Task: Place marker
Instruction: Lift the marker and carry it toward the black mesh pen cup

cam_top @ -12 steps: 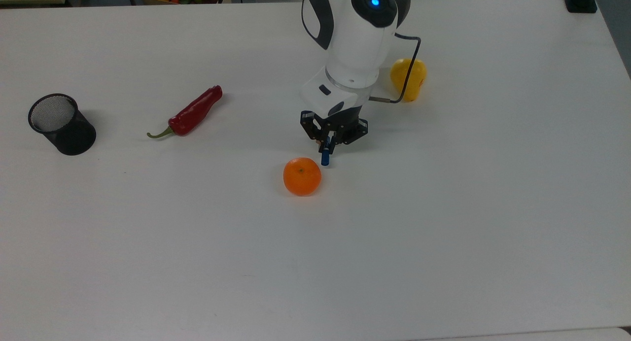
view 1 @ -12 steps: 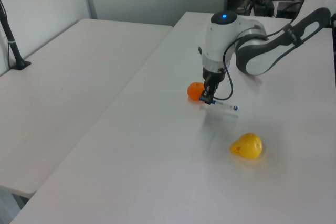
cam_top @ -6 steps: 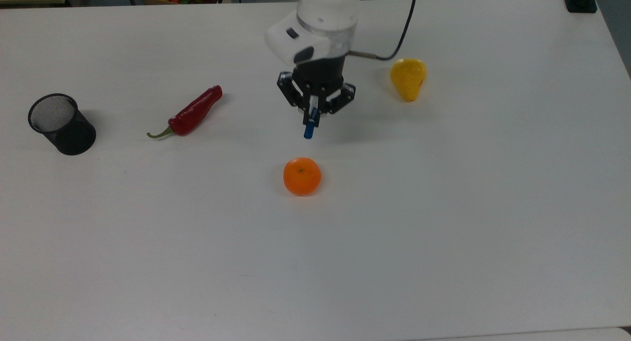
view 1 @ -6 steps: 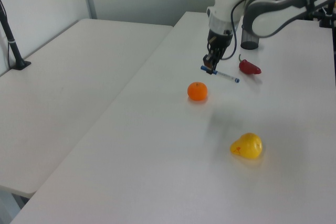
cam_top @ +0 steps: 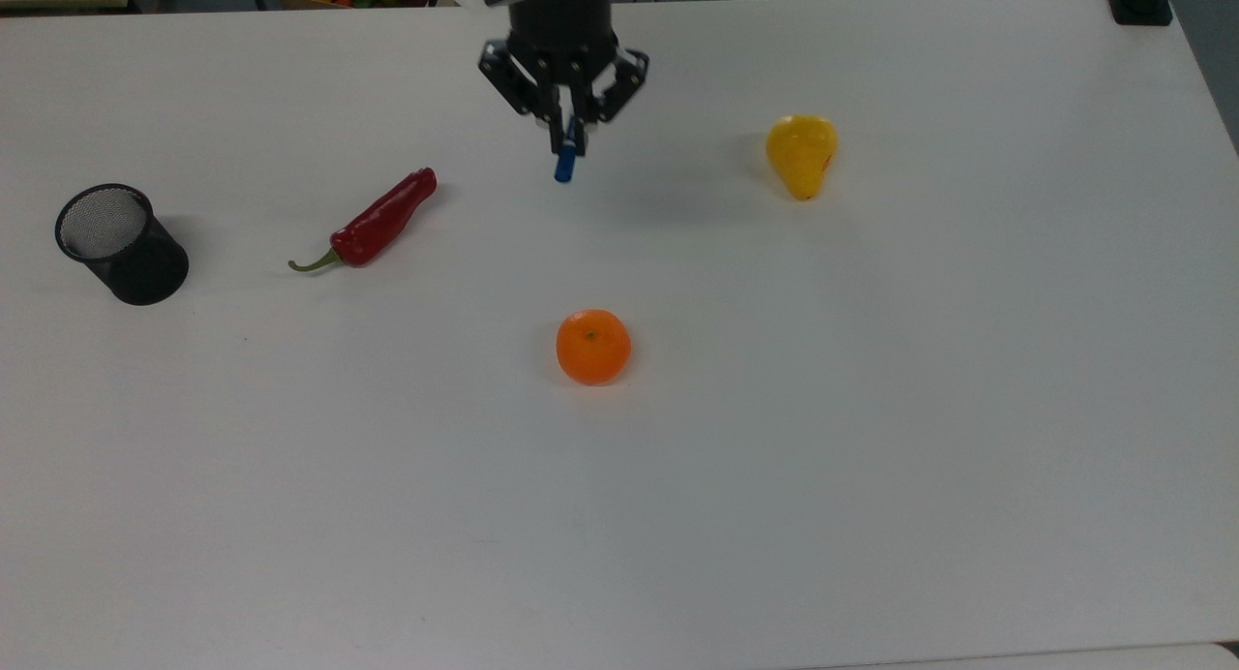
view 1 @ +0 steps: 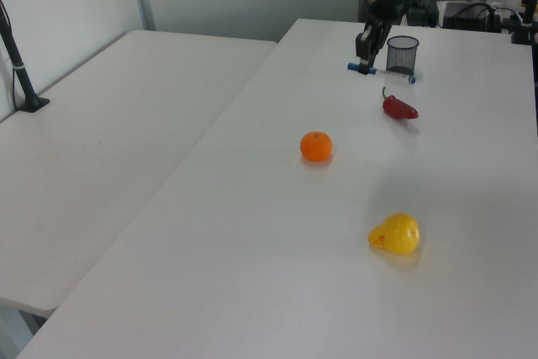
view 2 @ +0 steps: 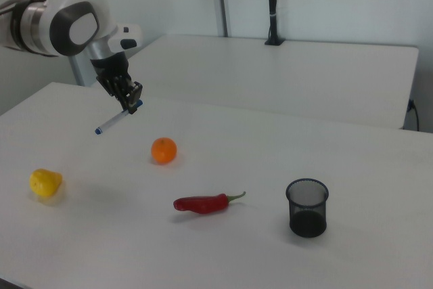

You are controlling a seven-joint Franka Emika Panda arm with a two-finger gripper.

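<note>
The marker [cam_top: 564, 165] hangs in the air above the white table [cam_top: 871, 409], and my gripper [cam_top: 569, 137] is shut on it near its blue cap. In the right view the marker [view 2: 115, 121] slants down from the gripper [view 2: 132, 106] towards the right view's left, well above the table. In the left view the marker [view 1: 382, 73] lies roughly level under the gripper [view 1: 365, 60], in front of the black mesh cup [view 1: 403, 55].
An orange [cam_top: 592, 347] sits mid-table. A red chili pepper [cam_top: 377, 220] lies towards the top view's left, and the black mesh cup [cam_top: 121, 244] stands at the top view's far left. A yellow pear [cam_top: 801, 154] rests on the top view's right.
The gripper has lifted the marker off the table beside the orange and carried it up and towards the top view's upper left. Nothing else has moved.
</note>
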